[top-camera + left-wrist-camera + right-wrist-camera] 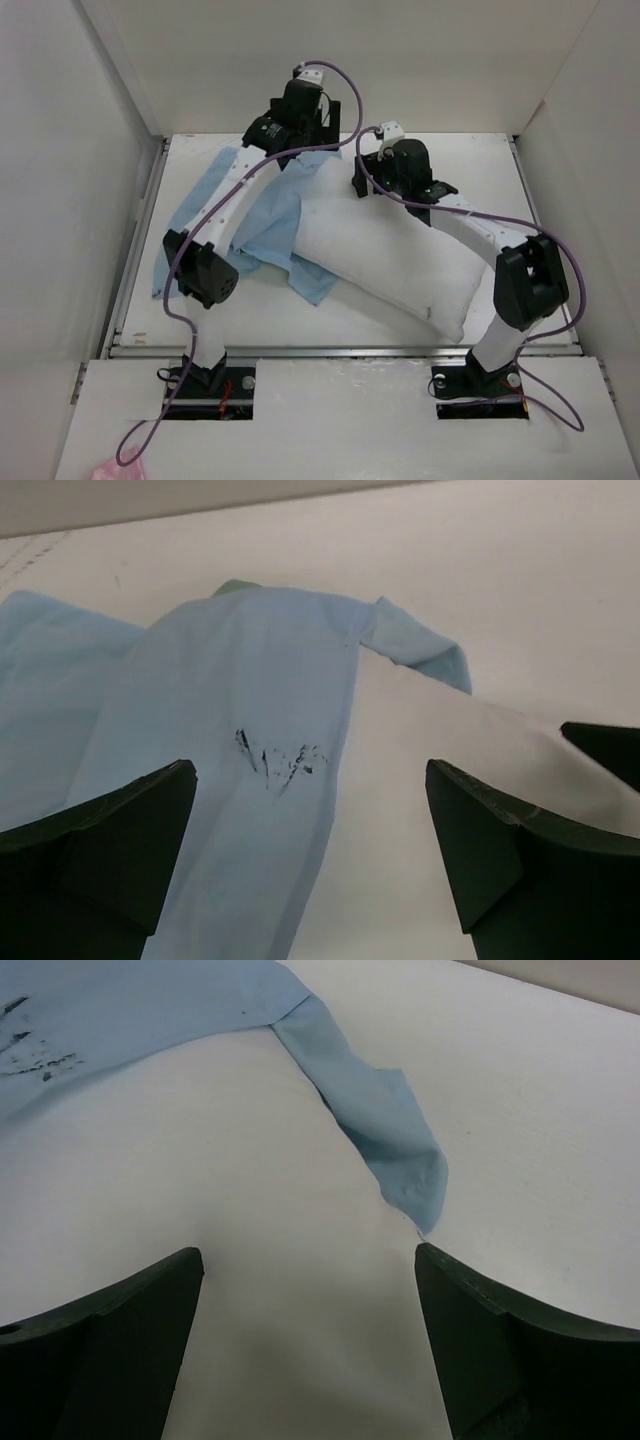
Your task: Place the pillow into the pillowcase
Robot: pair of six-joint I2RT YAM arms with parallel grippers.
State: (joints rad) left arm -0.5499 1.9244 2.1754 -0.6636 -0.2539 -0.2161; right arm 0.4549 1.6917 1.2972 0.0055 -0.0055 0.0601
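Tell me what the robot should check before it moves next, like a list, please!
1. Left gripper open and holding nothing: ok. Blue cloth lies ahead of its fingers.
2. Right gripper open and holding nothing: ok. It hangs over the white fabric.
3. Pillow inside the pillowcase: not ok. Most of the pillow lies bare.
4. Pillowcase opening easy to find: cannot tell. The cloth is wrinkled and draped over the pillow's far end.
5. Pillow resting on the table: ok, though its near corner lies close to the front edge.
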